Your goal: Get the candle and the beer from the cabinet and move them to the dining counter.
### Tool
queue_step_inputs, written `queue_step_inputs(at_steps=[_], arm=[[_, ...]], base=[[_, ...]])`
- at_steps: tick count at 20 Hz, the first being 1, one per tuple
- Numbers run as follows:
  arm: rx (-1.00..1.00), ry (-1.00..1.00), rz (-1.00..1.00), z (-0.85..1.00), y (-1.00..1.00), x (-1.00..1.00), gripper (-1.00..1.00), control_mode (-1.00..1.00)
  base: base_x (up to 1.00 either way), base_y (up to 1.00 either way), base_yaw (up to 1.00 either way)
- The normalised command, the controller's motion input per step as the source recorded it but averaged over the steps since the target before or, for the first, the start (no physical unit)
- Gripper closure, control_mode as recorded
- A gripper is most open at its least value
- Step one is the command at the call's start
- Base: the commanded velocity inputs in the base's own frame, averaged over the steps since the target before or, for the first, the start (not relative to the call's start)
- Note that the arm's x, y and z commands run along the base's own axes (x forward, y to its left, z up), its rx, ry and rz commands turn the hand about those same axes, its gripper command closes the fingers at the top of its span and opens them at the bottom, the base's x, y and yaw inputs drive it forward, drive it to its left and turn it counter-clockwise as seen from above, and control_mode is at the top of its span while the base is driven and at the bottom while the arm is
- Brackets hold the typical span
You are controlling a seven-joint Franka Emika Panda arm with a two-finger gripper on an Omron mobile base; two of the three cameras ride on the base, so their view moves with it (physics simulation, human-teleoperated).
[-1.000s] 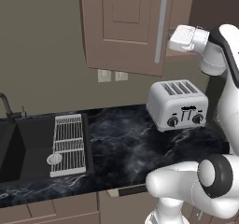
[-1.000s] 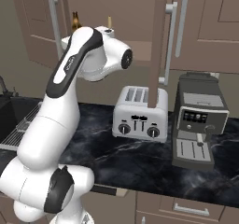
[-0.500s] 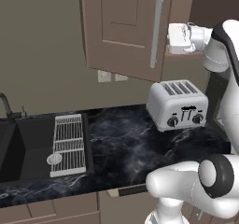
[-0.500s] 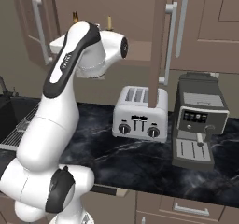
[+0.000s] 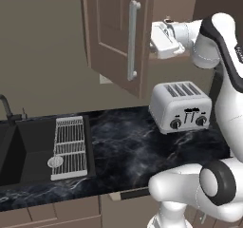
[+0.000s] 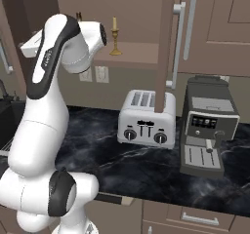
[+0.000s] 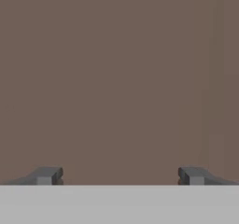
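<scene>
The taupe cabinet stands open, its door (image 5: 111,32) swung out to the left with a silver bar handle (image 5: 132,39). Inside, on the shelf, is the golden candle (image 6: 115,36). A dark tip (image 6: 78,17) peeks over my arm and may be the beer; the rest of it is hidden. My gripper (image 5: 154,41) hovers just right of the door's edge at handle height. In the hand view the gripper (image 7: 119,176) is open, its fingertips (image 7: 46,175) wide apart, facing a plain brown panel with nothing between them. The dining counter is out of view.
A silver toaster (image 5: 180,106) sits on the black marbled worktop (image 5: 123,146) under the cabinet. A coffee machine (image 6: 207,126) stands right of it. A sink (image 5: 19,151) and a wire rack (image 5: 70,146) lie to the left. A second open door (image 6: 166,43) juts out above the toaster.
The cabinet door has swung much wider to the left and my hand has followed it. The jaws have spread. The candle now shows on the shelf.
</scene>
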Motion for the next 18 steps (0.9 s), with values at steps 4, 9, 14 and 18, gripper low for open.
queue_step_inputs(at_steps=[4,9,14,18], arm=[[0.0,0.0,0.19,-0.11,0.94,-0.38,-1.0,-1.0],[0.01,0.0,0.01,-0.09,0.5,-0.23,-1.0,-1.0],[0.0,0.0,0.0,-0.02,0.33,0.0,-1.0,-1.0],[0.0,0.0,0.0,-0.02,0.37,0.0,-1.0,-1.0]], base=[[0.0,0.0,0.0],[0.0,0.0,0.0],[0.0,0.0,0.0],[0.0,0.0,0.0]])
